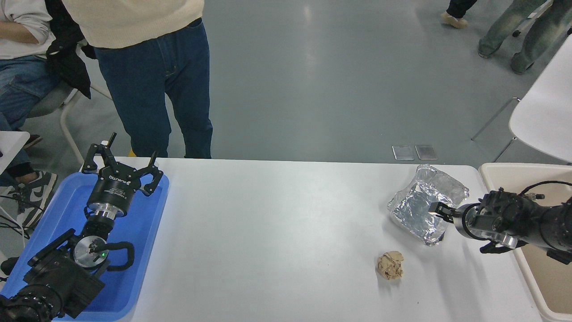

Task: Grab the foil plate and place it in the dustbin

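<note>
White laminate formed the table [277, 232], on which everything was laid out. A cream plastic dustbin [500, 170] was stood off the table's right end, well clear of the blue tray [147, 232] set at the left end. A person in blue jeans [152, 89] was seen standing at the far side, toward the left. The left gripper [120, 167] was parked above the blue tray with its fingers splayed apart. The right gripper [440, 210] was brought in from the right edge, over the dustbin's rim, and was pressed against the near right rim of the foil plate [422, 203]; whether the rim was actually clamped could not be told. The foil plate was rested on the table near its far right corner. A small crumpled brown paper ball [390, 265] was left on the table, nearer the camera than the plate and apart from it.
</note>
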Controlling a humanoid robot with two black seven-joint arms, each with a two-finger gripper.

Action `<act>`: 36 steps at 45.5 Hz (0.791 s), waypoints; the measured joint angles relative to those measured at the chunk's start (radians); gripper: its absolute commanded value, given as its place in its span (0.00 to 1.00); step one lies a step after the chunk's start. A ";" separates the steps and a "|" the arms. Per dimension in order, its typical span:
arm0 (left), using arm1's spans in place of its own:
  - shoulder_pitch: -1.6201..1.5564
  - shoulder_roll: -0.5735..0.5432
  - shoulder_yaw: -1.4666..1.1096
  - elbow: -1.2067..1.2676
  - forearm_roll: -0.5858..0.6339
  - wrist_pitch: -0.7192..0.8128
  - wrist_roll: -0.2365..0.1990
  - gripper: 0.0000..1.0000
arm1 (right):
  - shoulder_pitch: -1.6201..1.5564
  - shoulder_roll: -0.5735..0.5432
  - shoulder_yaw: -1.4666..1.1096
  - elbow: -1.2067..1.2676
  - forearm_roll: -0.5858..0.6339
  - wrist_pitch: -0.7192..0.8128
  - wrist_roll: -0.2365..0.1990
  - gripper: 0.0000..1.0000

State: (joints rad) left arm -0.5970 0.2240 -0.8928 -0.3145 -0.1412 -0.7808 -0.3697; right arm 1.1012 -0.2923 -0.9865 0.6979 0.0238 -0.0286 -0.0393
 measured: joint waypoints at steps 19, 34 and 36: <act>0.000 0.000 0.000 0.000 0.000 0.000 0.000 1.00 | -0.028 0.002 0.045 0.000 -0.025 0.004 -0.006 0.00; 0.000 0.000 0.000 0.000 0.000 0.000 0.000 1.00 | -0.024 -0.016 0.093 0.030 -0.028 0.024 -0.019 0.00; 0.000 0.000 0.000 0.000 0.000 0.000 0.000 1.00 | -0.014 -0.028 0.098 0.041 -0.028 0.030 -0.019 0.00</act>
State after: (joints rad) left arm -0.5971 0.2240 -0.8929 -0.3145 -0.1412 -0.7808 -0.3697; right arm 1.0873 -0.3206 -0.8887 0.7394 -0.0044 0.0011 -0.0587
